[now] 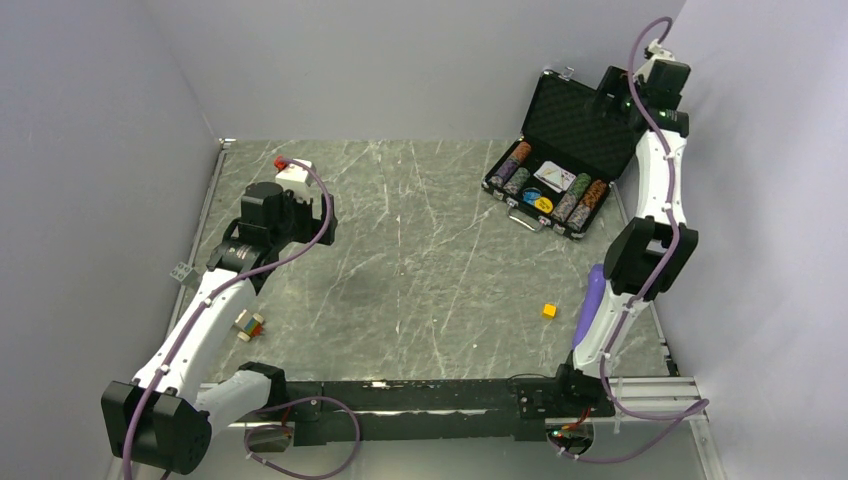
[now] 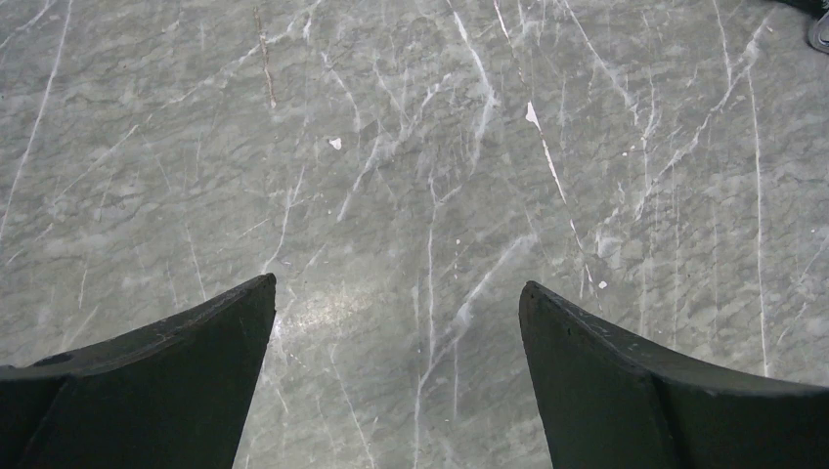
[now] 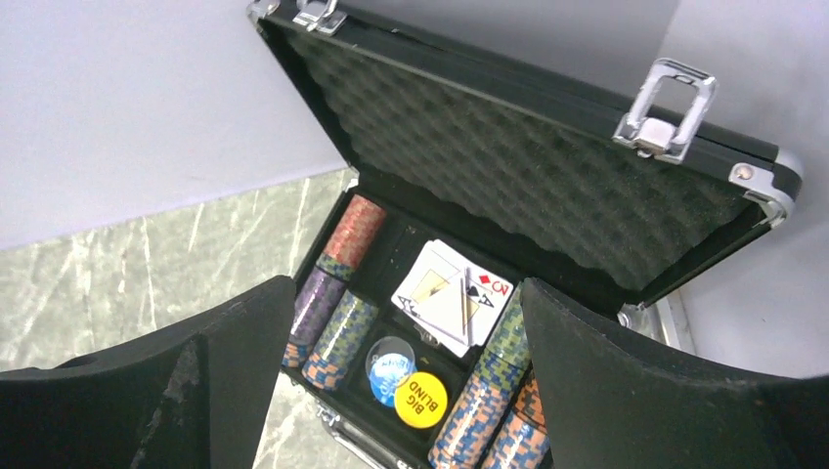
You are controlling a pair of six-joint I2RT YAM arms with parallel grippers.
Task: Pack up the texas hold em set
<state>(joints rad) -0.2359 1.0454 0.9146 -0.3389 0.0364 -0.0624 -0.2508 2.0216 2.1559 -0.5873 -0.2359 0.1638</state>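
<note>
Top cam overhead, L wrist near table [image 2: 411, 195], R wrist+top share briefcase [image 3: 508, 147]

Soft, even overhead light, fairly bright; the table [image 1: 430, 260] carries faint smudgy shadows and one pale sheen patch in the left wrist view. Close up, the right fingers [image 3: 635, 391] look grainy, while the briefcase [image 3: 528, 156] foam is crisp

The yellow disc [image 3: 421, 400] reads "BIG BLIND" in black capitals. The blue disc [image 3: 389, 363] touching it carries print too, but it is too blurred to read. One corner of the cards [image 3: 450, 298] shows a black "A" and, beside it, a red diamond.
</note>
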